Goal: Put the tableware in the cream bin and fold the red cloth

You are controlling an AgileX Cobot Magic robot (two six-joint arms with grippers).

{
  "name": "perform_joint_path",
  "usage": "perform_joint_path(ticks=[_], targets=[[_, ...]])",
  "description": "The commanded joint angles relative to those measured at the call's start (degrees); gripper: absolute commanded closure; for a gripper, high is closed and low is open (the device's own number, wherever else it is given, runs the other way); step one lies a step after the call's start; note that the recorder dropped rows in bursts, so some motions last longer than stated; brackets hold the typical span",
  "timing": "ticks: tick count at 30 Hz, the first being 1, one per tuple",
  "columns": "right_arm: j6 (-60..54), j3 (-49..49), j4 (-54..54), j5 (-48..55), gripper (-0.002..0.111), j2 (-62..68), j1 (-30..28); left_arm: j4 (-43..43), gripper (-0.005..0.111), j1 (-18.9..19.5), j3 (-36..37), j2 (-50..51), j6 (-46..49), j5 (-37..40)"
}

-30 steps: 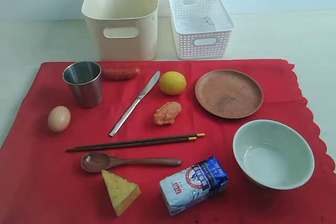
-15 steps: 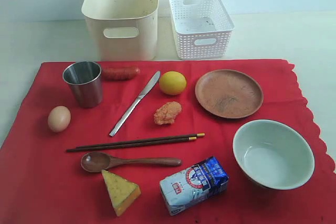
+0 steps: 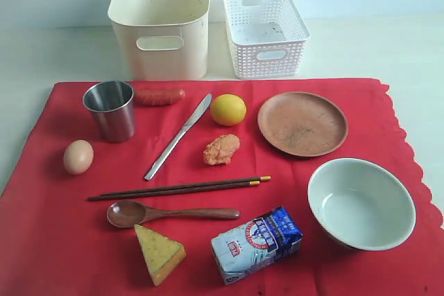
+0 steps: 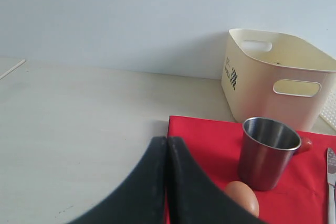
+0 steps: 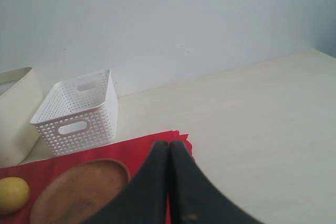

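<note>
The red cloth [image 3: 55, 240] lies flat with the tableware on it: steel cup [image 3: 110, 110], silver knife [image 3: 178, 136], chopsticks [image 3: 179, 188], wooden spoon [image 3: 170, 213], brown plate [image 3: 302, 123] and pale green bowl [image 3: 361, 202]. The cream bin [image 3: 161, 20] stands behind the cloth at the back left. Neither arm shows in the exterior view. My left gripper [image 4: 167, 141] is shut and holds nothing, at the cloth's [image 4: 210, 140] left edge, short of the cup [image 4: 266, 152]. My right gripper [image 5: 169, 145] is shut too, holding nothing, beside the plate [image 5: 79, 190] at the cloth's scalloped edge.
On the cloth also lie an egg [image 3: 78, 157], sausage [image 3: 159, 96], lemon [image 3: 227, 109], an orange food lump [image 3: 221, 150], cheese wedge [image 3: 159, 254] and milk carton [image 3: 255, 243]. A white lattice basket [image 3: 264, 31] stands right of the bin. Pale tabletop [image 3: 388, 46] surrounds the cloth.
</note>
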Motion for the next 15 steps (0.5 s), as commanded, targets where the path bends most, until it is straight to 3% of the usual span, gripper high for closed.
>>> perform_joint_path(ticks=[1,15], targets=[[-0.17,0.25,-0.01,-0.68,0.108,-0.38,0.11,-0.35,0.104,0.07,0.01,-0.4,0.06,-0.19],[-0.17,0.25,0.37,-8.04,0.108,-0.38,0.11,-0.35,0.104,0.07,0.01,-0.4,0.06,-0.19]])
